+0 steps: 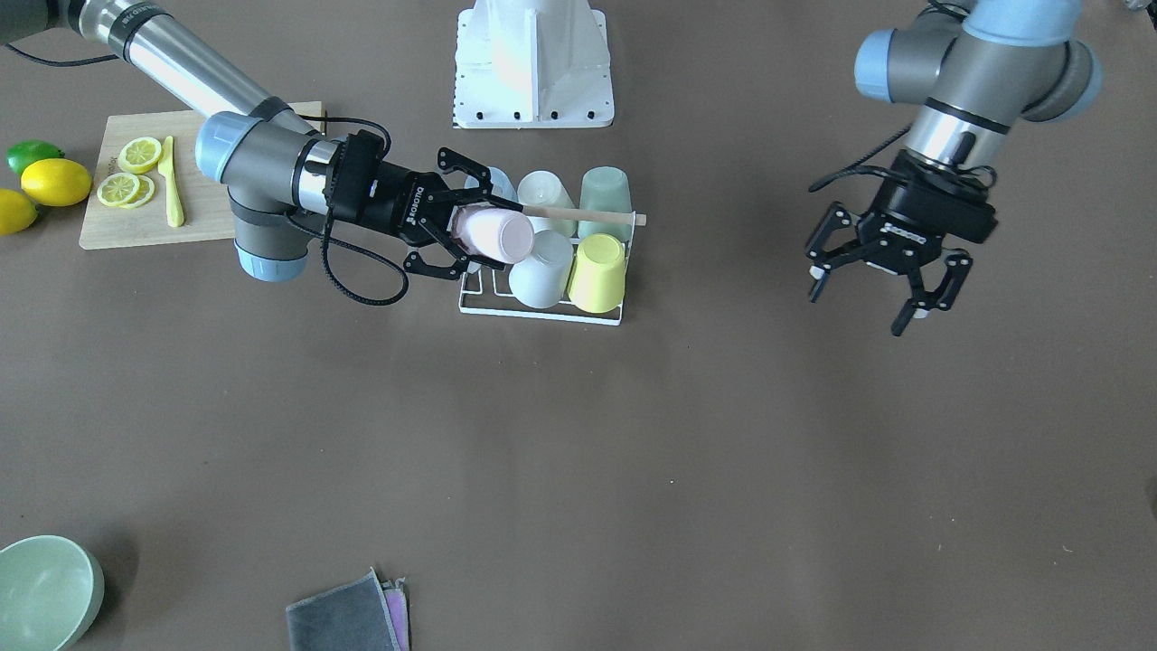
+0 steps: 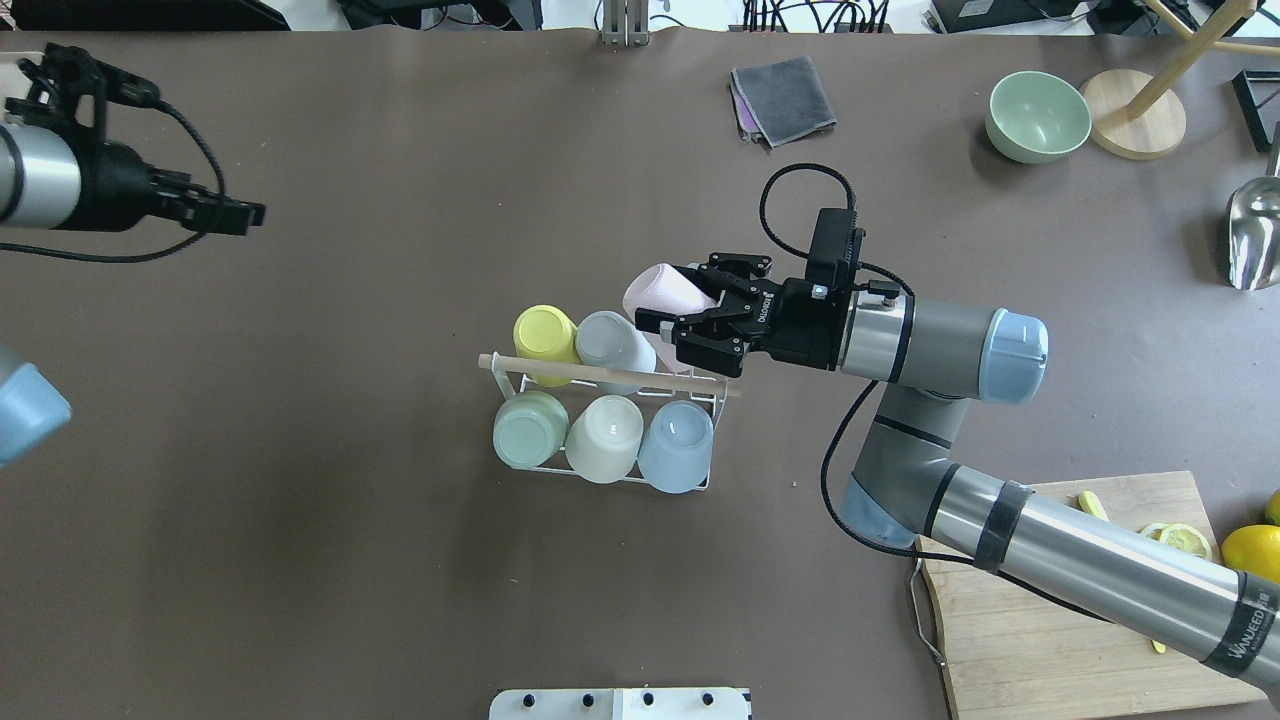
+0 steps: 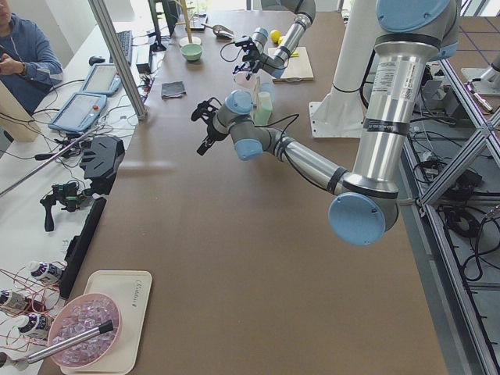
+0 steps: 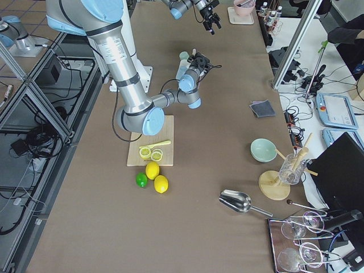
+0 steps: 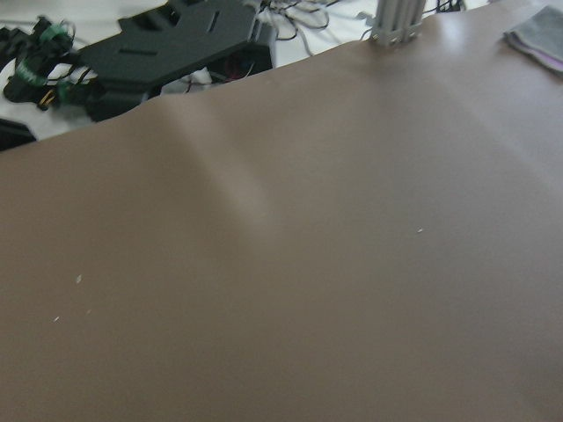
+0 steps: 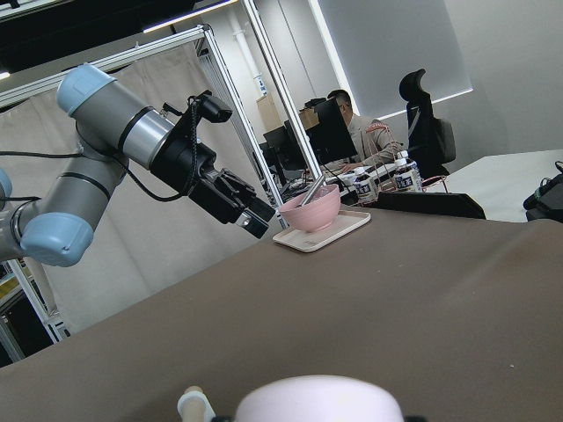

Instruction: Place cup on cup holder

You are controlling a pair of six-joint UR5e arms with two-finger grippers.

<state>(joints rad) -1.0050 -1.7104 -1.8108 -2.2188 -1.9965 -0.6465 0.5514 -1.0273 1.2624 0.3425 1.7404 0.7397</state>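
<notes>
The cup holder [image 2: 600, 375] is a white wire rack with a wooden rod across its top, at mid-table [image 1: 542, 312]. Five upturned cups sit on it: yellow [image 1: 598, 271], pale grey [image 1: 542, 269], green, cream and blue. A pink cup [image 1: 495, 233] lies tilted over the one empty corner of the rack, next to the grey cup [image 2: 610, 340]. My right gripper [image 1: 472, 237] is shut on the pink cup [image 2: 660, 292], a finger on each side. The cup's pink top fills the bottom of the right wrist view [image 6: 308, 403]. My left gripper [image 1: 881, 294] hangs open and empty, far from the rack.
A wooden cutting board [image 1: 136, 231] with lemon slices and a yellow knife lies behind my right arm, with lemons and a lime [image 1: 36, 181] beside it. A green bowl [image 2: 1038, 115], a folded grey cloth [image 2: 783, 98], a wooden stand and a metal scoop [image 2: 1255, 235] sit along the far edge.
</notes>
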